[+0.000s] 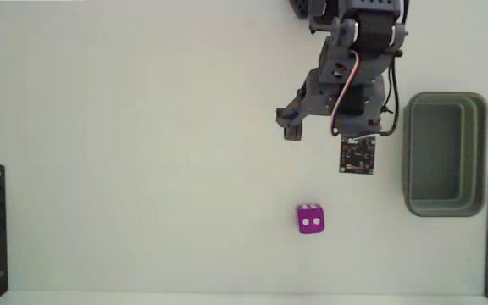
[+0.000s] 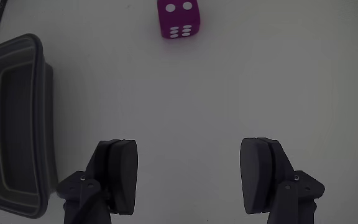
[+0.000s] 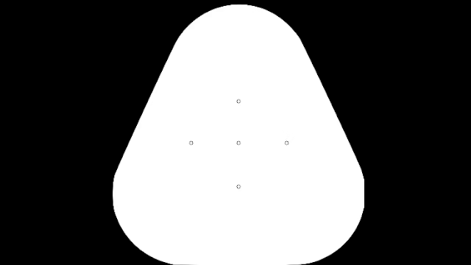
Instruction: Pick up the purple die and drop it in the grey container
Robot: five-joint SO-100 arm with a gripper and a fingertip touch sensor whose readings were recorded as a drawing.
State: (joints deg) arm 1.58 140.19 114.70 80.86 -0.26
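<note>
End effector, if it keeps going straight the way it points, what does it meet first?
Probably the table, short of the purple die at the top of the wrist view; the open end effector has bare table between.

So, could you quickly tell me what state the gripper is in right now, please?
Gripper: open and empty, fingers spread wide; the purple die lies on the table ahead of it.

Fixed view: camera high above, facing straight down on white table (image 1: 142,169), arm entering from top edge. Wrist view: camera rides low behind gripper (image 2: 188,177), facing forward over table. Both views share purple die (image 1: 311,219) and grey container (image 1: 445,154).
</note>
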